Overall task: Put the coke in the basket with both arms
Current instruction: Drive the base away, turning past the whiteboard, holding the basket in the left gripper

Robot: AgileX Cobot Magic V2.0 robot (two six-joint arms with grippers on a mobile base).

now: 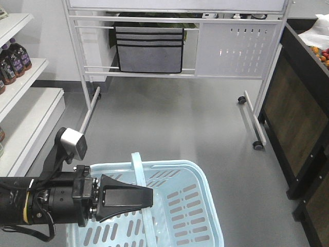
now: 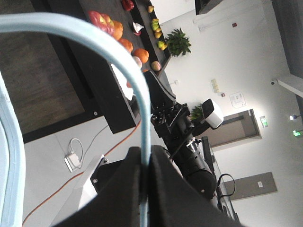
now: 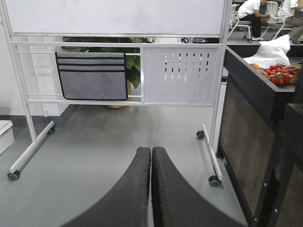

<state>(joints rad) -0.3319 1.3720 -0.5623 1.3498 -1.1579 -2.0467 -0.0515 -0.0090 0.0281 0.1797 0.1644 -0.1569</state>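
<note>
While the left claw (image 1: 149, 197) is clamped on the basket (image 1: 187, 206) by its hoop handle (image 1: 138, 167), the right claw (image 3: 151, 156) has its two black fingers pressed together with nothing between them. The basket sits low over the grey floor (image 1: 169, 118), close in front of the robot. Whether it rests on the floor or hangs from the claw cannot be told. The left arm (image 1: 46, 203) reaches in from the left, its silver-grey camera block (image 1: 73, 142) on top. Its tapered fingers meet the handle near the middle of the hoop. In the left wrist view the pale blue handle runs up from between the dark fingers (image 2: 118, 189) and arcs away to the left. The right arm (image 2: 189, 151) stands beyond it. The right claw points across open floor toward a wheeled whiteboard stand (image 3: 113, 19) with a grey fabric pocket (image 3: 92, 75) hung on its rails. A white shelf (image 1: 23, 85) with dark bottles (image 1: 13, 59) stands at the floor's left edge. A dark table (image 1: 298, 98) with fruit stands at its right edge.
</note>
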